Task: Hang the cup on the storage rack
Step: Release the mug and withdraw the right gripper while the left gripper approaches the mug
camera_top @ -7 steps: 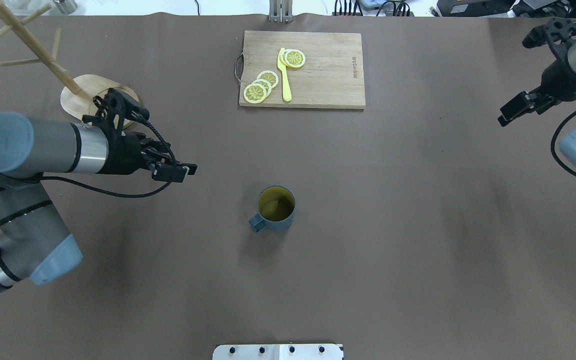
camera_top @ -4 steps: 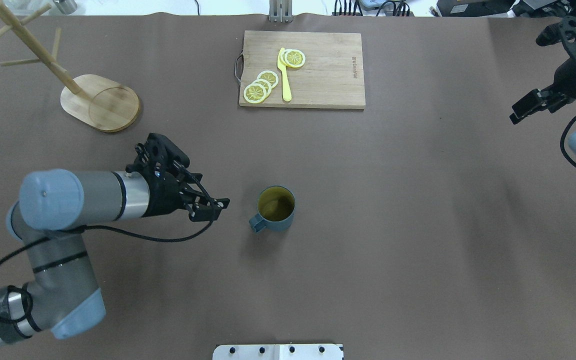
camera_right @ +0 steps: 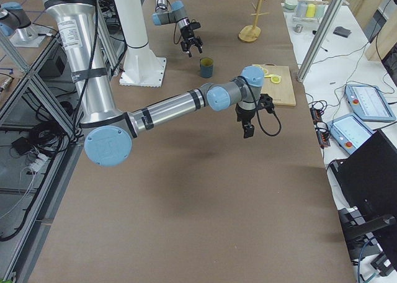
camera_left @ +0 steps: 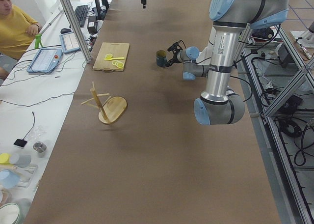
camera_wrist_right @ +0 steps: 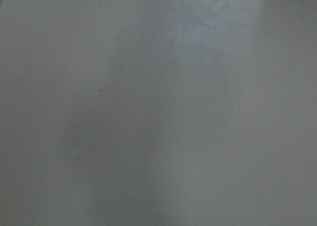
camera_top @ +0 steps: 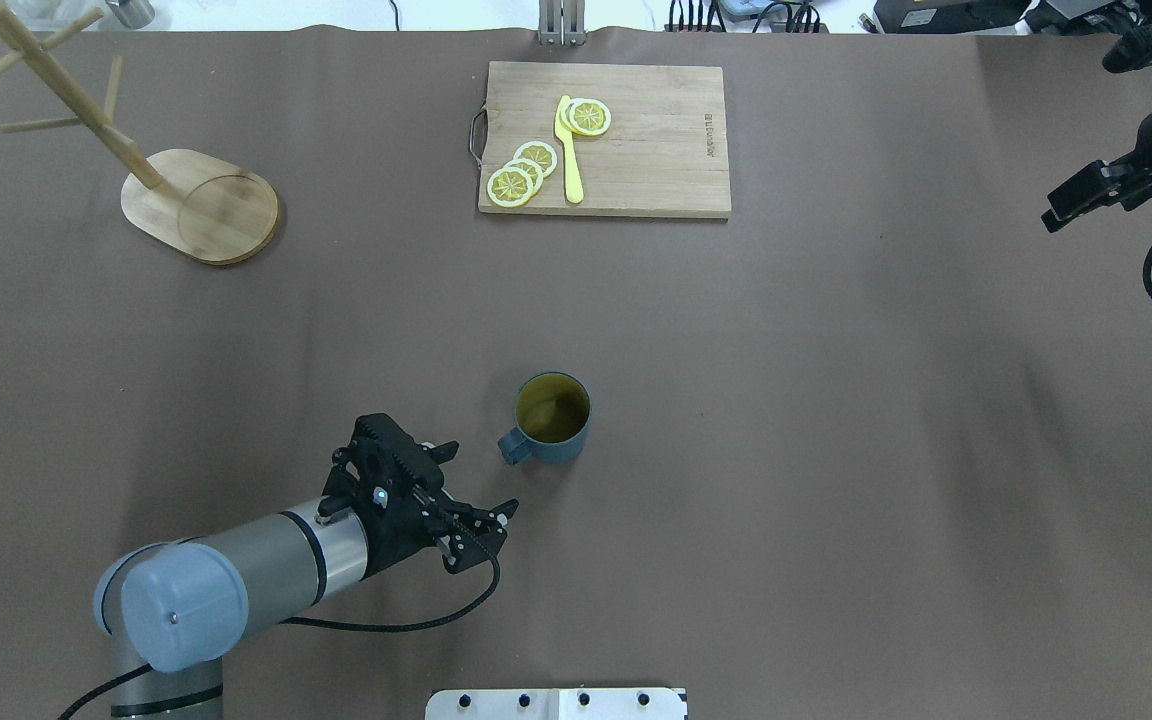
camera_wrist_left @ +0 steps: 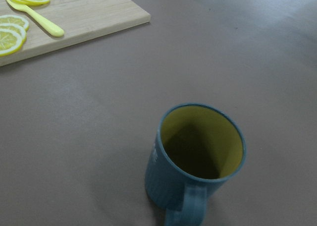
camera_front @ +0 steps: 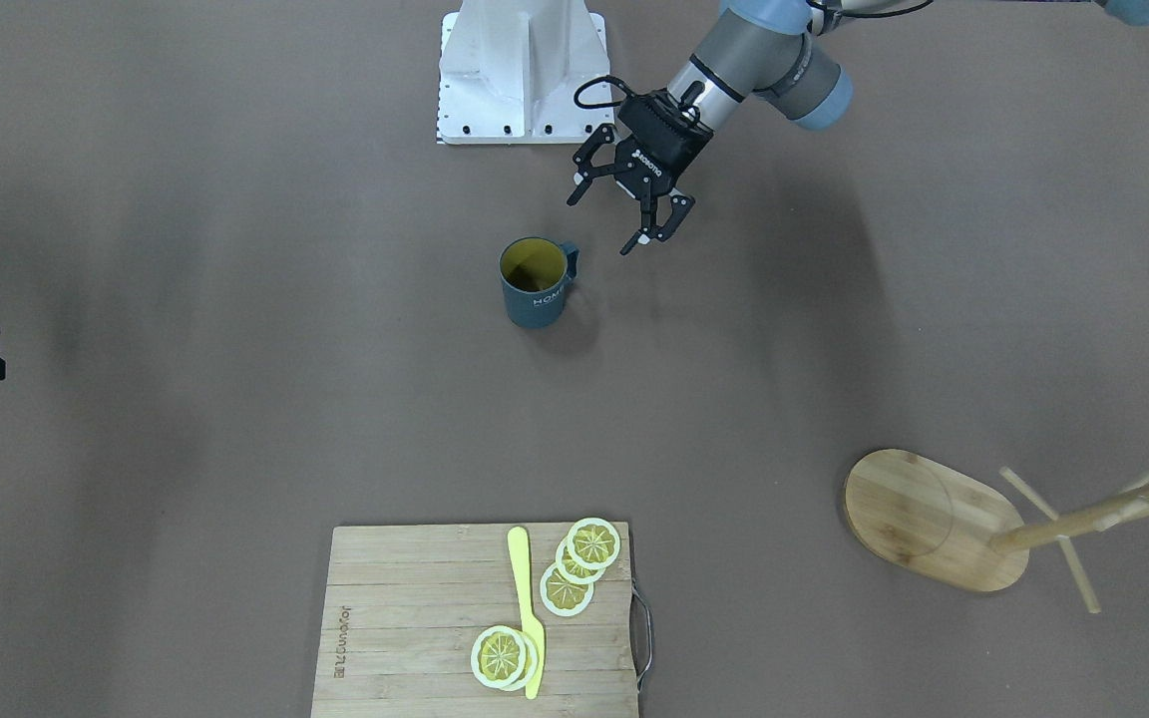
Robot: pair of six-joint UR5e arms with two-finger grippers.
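The dark teal cup (camera_top: 553,418) with a yellow inside stands upright mid-table, its handle toward the near left. It also shows in the front view (camera_front: 536,284) and close in the left wrist view (camera_wrist_left: 198,156). My left gripper (camera_top: 481,482) is open and empty. It hovers just near-left of the cup's handle without touching it, as the front view (camera_front: 601,225) also shows. The bamboo storage rack (camera_top: 201,205) stands at the far left with bare pegs. My right gripper (camera_top: 1056,215) hangs at the far right edge, is open and holds nothing.
A wooden cutting board (camera_top: 604,140) with lemon slices and a yellow knife lies at the far middle. The robot's base plate (camera_top: 556,703) sits at the near edge. An operator sits beyond the table's far edge in the left side view (camera_left: 14,27).
My left gripper swung from beside the rack base toward the near side and now sits by the cup's handle. The right arm drew back to the right. The cup has not moved.
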